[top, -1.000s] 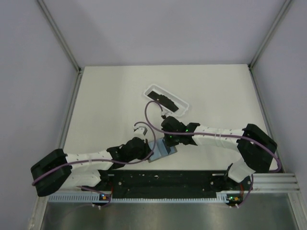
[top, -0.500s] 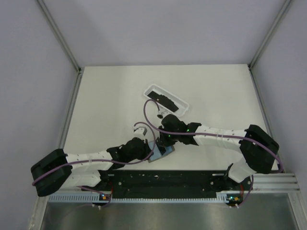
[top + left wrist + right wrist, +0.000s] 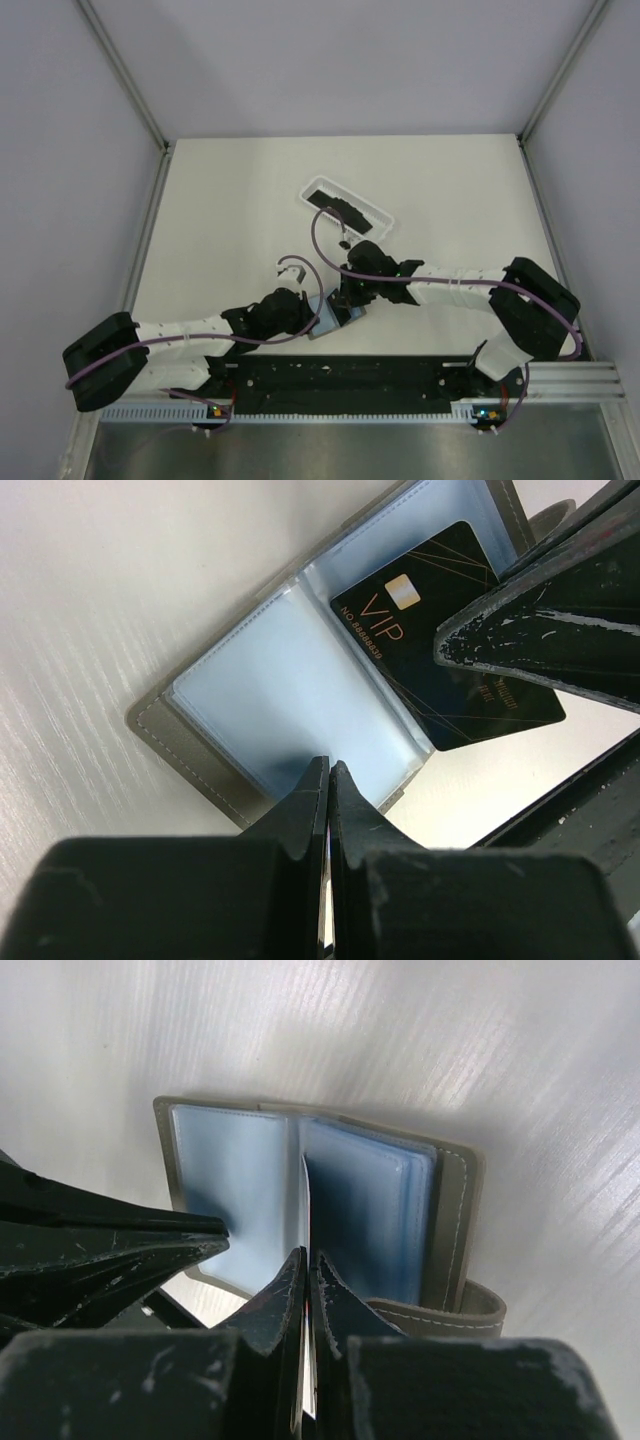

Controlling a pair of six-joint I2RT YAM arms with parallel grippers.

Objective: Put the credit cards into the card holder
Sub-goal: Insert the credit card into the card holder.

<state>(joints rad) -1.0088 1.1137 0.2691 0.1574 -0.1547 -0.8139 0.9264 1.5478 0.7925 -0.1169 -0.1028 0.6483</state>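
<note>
The grey card holder (image 3: 336, 318) lies open near the front of the table, pale blue sleeves up (image 3: 270, 710) (image 3: 370, 1210). My left gripper (image 3: 312, 316) (image 3: 328, 768) is shut on the holder's near edge. My right gripper (image 3: 346, 298) (image 3: 307, 1255) is shut on a black credit card (image 3: 430, 630) marked VIP. The card stands edge-on (image 3: 304, 1200) over the middle fold of the sleeves. The right fingers (image 3: 560, 630) cover part of it. More black cards (image 3: 340, 208) lie in the white tray.
The white translucent tray (image 3: 372, 213) sits behind the holder, mid-table, at an angle. Purple cables loop above both wrists. Grey walls and metal rails bound the table on three sides. The black base rail (image 3: 340, 375) runs along the near edge.
My right gripper has barely moved with the card, still over the holder's open sleeves. The left gripper has stayed on the holder.
</note>
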